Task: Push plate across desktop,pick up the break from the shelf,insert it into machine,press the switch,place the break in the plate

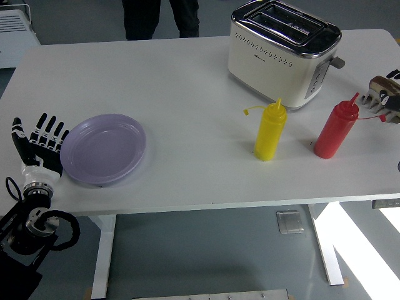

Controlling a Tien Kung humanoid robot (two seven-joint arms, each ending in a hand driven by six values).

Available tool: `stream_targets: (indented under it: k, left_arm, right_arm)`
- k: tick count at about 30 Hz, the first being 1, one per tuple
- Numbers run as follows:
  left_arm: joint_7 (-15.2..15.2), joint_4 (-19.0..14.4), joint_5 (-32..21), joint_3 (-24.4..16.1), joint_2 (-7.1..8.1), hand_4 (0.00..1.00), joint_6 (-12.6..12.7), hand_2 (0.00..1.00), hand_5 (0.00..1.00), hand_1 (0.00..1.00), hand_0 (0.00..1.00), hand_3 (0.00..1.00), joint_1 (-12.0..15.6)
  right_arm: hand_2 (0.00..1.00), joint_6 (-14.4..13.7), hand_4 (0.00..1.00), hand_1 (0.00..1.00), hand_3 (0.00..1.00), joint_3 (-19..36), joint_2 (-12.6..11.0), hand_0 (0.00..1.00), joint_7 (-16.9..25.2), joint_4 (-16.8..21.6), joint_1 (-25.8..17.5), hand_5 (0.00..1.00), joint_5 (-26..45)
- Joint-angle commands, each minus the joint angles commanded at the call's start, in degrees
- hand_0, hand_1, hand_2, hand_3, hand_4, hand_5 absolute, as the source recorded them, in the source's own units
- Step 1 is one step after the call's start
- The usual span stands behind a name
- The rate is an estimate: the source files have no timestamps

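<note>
Single head view, high on the robot's side, aimed forward and down over the white table (187,81)

Mounted well above the tabletop, far enough back to take in nearly the full surface: near edge across the lower third, floor and table legs below it, far edge near the top with a person's legs (160,17) just beyond. Left hand (39,145) entering at the left edge beside the plate (104,149); toaster (282,50) at far right, yellow bottle (270,130) and red bottle (335,129) nearer. Right margin cropped at the right hand. No second view, so no shared area
</note>
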Motion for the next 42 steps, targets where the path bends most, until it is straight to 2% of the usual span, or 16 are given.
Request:
stream_targets:
  k: [14,15,21,22,33,34,39,40,42]
  left_arm:
    - [0.2,-0.7,-1.5,4.6,-0.45,0.713,-0.4,0.740,0.998,0.783,0.835,0.697,-1.2]
    - [0.3,-0.8,-1.6,5.0,-0.49,0.708,-0.4,0.738,0.998,0.780,0.833,0.697,-1.3]
    - [0.7,-1.5,-1.6,7.4,-0.53,0.708,-0.4,0.738,0.998,0.780,0.833,0.697,-1.8]
    - [0.8,-1.7,-1.6,7.8,-0.50,0.706,-0.3,0.735,0.998,0.778,0.830,0.696,-1.9]
    - [1.8,-2.4,-1.5,12.1,-0.42,0.704,-0.2,0.735,0.998,0.777,0.829,0.695,-3.2]
    - [1.9,-2.5,-1.5,12.4,-0.40,0.702,-0.2,0.733,0.998,0.776,0.829,0.693,-3.3]
    - [1.9,-2.8,-1.8,13.9,-0.46,0.702,-0.1,0.733,0.998,0.776,0.829,0.693,-4.0]
    - [1.9,-2.8,-1.9,14.2,-0.51,0.702,-0.1,0.733,0.998,0.776,0.828,0.693,-4.1]
    - [1.9,-2.8,-2.1,15.1,-0.63,0.702,-0.1,0.733,0.998,0.776,0.828,0.693,-4.5]
  right_arm:
    - [0.622,-1.8,0.598,0.623,0.651,-1.7,0.2,0.591,-0.8,-1.0,0.4,0.093,-0.6]
    - [0.557,-2.1,0.519,0.585,0.594,-1.8,0.2,0.544,-0.9,-1.0,0.5,0.055,-0.6]
    - [0.557,-3.8,0.519,0.585,0.594,-2.1,0.3,0.544,-1.5,-0.9,0.6,0.055,-0.9]
    - [0.539,-4.1,0.424,0.575,0.570,-2.2,0.3,0.524,-1.6,-0.9,0.6,0.002,-0.8]
    - [0.538,-5.6,0.414,0.573,0.568,-2.2,0.3,0.523,-2.1,-0.9,0.8,0.003,-1.1]
    - [0.532,-5.8,0.259,0.561,0.539,-2.2,0.3,0.507,-2.1,-0.9,0.9,0.002,-1.1]
    - [0.532,-6.6,0.259,0.561,0.539,-2.2,0.2,0.507,-2.3,-1.0,1.1,0.002,-1.3]
    - [0.521,-6.8,0.239,0.547,0.502,-2.2,0.2,0.494,-2.3,-1.0,1.1,0.002,-1.3]
    - [0.521,-7.2,0.239,0.547,0.502,-2.3,0.2,0.494,-2.4,-0.9,1.2,0.002,-1.3]
